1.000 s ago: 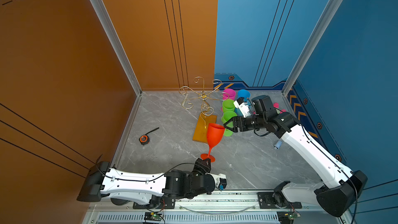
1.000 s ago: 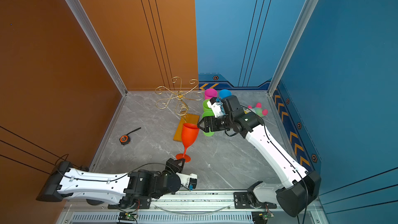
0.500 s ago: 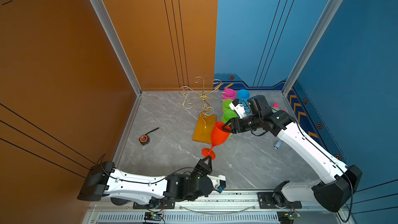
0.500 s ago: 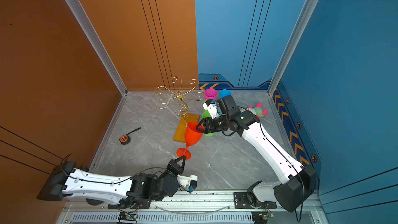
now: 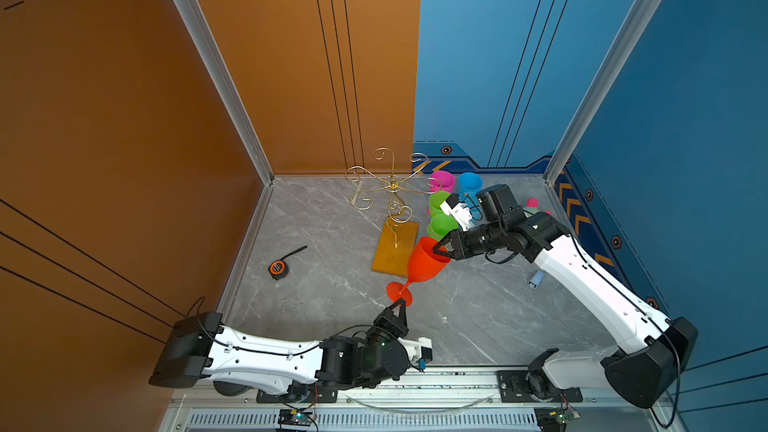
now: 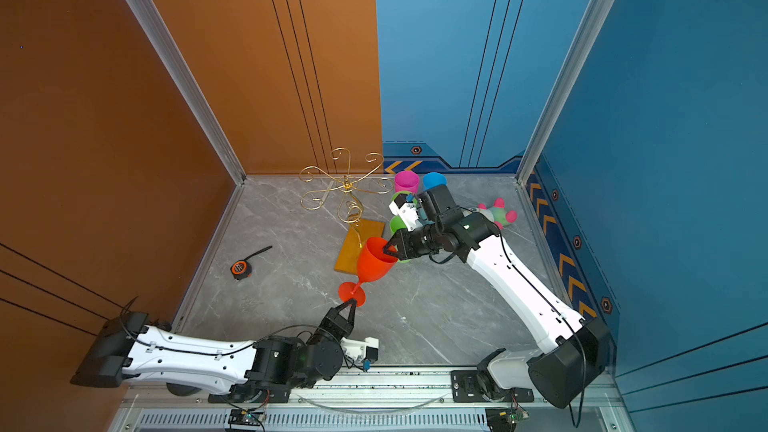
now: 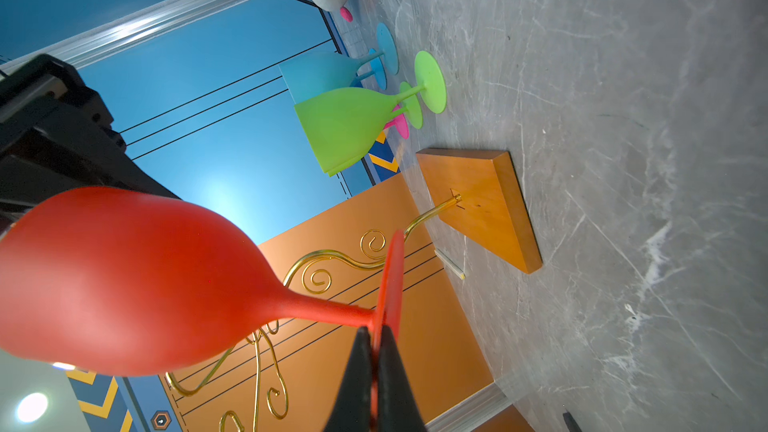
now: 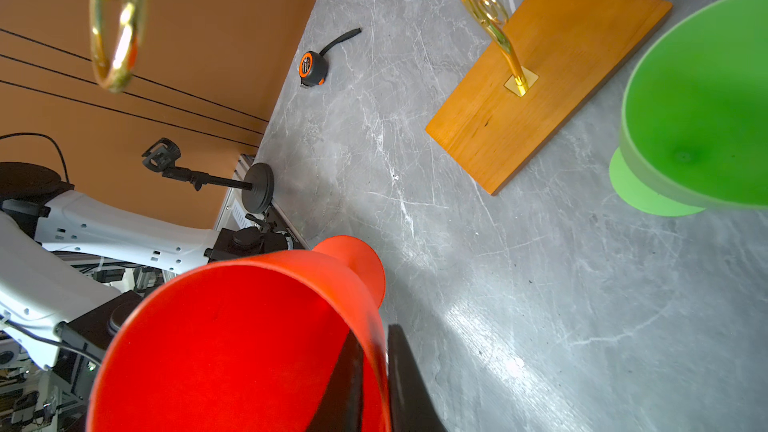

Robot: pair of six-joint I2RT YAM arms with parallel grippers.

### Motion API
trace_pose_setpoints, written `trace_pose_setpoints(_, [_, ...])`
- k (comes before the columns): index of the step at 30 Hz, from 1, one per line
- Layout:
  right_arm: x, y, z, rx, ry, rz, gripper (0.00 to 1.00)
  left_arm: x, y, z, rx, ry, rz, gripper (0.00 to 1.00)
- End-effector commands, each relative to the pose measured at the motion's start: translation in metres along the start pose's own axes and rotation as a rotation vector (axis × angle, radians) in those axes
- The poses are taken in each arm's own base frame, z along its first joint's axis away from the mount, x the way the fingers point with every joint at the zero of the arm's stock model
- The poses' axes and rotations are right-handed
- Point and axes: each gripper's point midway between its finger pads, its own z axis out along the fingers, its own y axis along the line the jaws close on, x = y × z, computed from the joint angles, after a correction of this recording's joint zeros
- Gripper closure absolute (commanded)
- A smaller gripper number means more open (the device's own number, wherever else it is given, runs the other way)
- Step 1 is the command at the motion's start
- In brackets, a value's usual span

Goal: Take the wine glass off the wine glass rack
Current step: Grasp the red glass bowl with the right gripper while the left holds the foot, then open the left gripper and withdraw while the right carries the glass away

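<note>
A red wine glass hangs tilted in the air, off the wine glass rack, close to the rack's wooden base. My left gripper is shut on the edge of the glass's foot. My right gripper is closing on the bowl's rim, one finger inside the bowl and one outside. None of the gold wire arms that show carries a glass.
Two green glasses, a pink one and two blue ones stand behind my right wrist. A tape measure lies left of the base. A plush toy and a small cylinder lie near the right wall.
My right gripper came up to the bowl's rim and began closing on it. The glass tipped from upright toward the right, its foot still in my left gripper.
</note>
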Motion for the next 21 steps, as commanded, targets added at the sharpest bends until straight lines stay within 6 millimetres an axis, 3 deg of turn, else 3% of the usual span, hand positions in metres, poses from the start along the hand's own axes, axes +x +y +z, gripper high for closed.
trace_pose_setpoints(1, [0.006,0.006,-0.003,-0.011,0.025,-0.014,0.9,0.007,0.009,-0.002,-0.035,0.027,-0.069,0.96])
trace_pose_setpoints(14, [0.0,-0.01,-0.011,0.077,-0.015,-0.032,0.98,-0.002,0.0,0.0,-0.014,-0.008,-0.124,0.72])
trace_pose_setpoints(21, [-0.006,-0.035,-0.021,0.224,-0.068,-0.041,0.99,-0.003,0.006,0.001,-0.022,0.007,-0.267,0.59])
